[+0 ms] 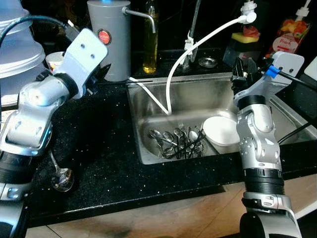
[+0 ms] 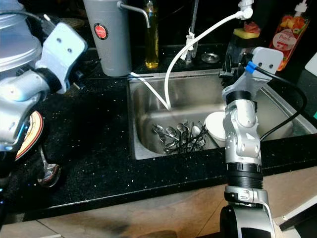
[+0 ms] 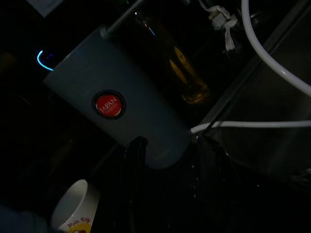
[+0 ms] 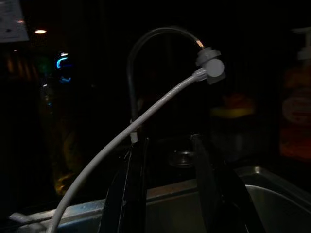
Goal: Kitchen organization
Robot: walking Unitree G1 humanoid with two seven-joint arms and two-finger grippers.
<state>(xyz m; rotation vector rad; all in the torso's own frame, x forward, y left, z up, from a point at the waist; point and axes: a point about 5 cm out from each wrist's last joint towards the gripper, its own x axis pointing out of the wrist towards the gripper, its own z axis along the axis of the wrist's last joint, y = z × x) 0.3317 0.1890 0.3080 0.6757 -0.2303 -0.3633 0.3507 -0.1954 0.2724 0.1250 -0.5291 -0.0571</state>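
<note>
A steel sink [image 1: 148, 106] is set into the black counter [image 1: 99, 144]. A pile of spoons and forks [image 1: 178, 141] lies at its bottom beside a white bowl [image 1: 222, 130]. A large metal spoon lies on the counter near the front left. My left gripper [image 3: 172, 145] is raised over the counter left of the sink and points at the grey water dispenser [image 1: 110, 39]; it is open and holds nothing. My right gripper [image 4: 167, 141] hangs over the sink's right side facing the faucet; it is open and holds nothing.
A white hose [image 1: 198, 44] curves from the faucet into the sink. An oil bottle [image 1: 150, 44] stands behind the sink, with a white cup [image 3: 73, 208] left of the dispenser. Stacked clear containers [image 1: 15, 44] and a plate [image 2: 30, 134] sit far left; a sponge [image 1: 245, 35] and soap bottle [image 1: 287, 37] are back right.
</note>
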